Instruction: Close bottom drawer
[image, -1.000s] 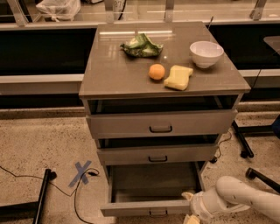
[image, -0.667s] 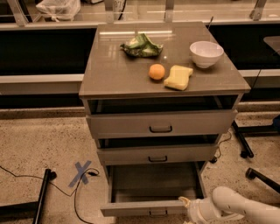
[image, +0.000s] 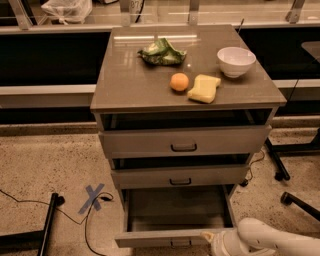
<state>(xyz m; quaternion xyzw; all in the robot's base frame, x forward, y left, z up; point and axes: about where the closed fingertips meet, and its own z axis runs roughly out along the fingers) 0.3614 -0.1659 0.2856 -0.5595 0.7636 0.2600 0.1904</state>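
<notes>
The claw (image: 211, 241) has edged left and lower over the last second, and now sits against the right end of the bottom drawer (image: 155, 239), whose grey front runs off to the claw's left. It seems to be touching that front, though the contact falls at the frame's edge and I cannot be sure, but the claw is still wide open. The drawer itself has not budged: it is pulled well out, its box reaching up and away from the claw into the cabinet (image: 185, 92). The small handle (image: 180, 243) lies just left of the claw. The push is probably about to begin.
</notes>
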